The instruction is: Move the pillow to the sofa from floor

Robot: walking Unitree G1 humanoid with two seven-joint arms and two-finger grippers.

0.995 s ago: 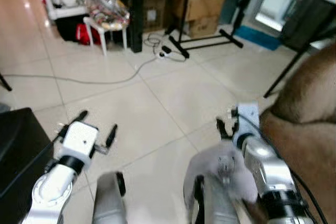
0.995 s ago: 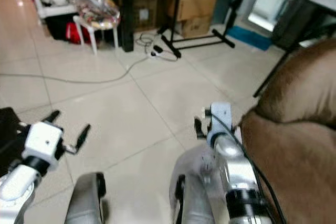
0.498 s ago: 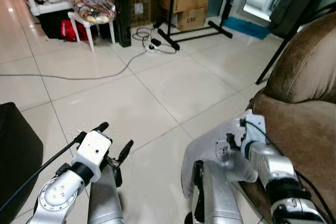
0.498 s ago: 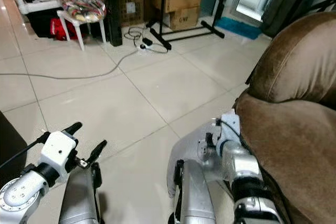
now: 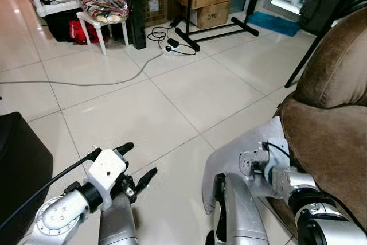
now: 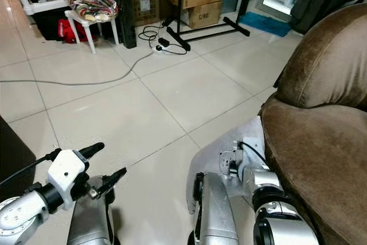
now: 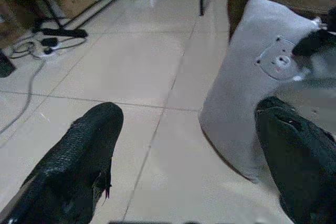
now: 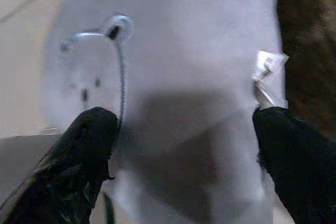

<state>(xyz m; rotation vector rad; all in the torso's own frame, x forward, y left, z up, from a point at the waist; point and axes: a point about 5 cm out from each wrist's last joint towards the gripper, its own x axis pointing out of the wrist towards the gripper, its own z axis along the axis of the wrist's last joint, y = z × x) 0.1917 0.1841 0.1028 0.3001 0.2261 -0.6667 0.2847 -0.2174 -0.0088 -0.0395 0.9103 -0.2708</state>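
From the head camera I see the grey pillow (image 5: 243,156) upright on the floor (image 5: 172,90), leaning against the brown sofa (image 5: 327,136) front edge, so the lift is not yet done. My right gripper (image 5: 252,162) is at it. The left wrist camera shows my left gripper (image 7: 189,156), jaws apart and empty, open tile between it and the pillow. In the right wrist camera, fingers (image 8: 89,135) straddle the fabric, spread wide, not clamped.
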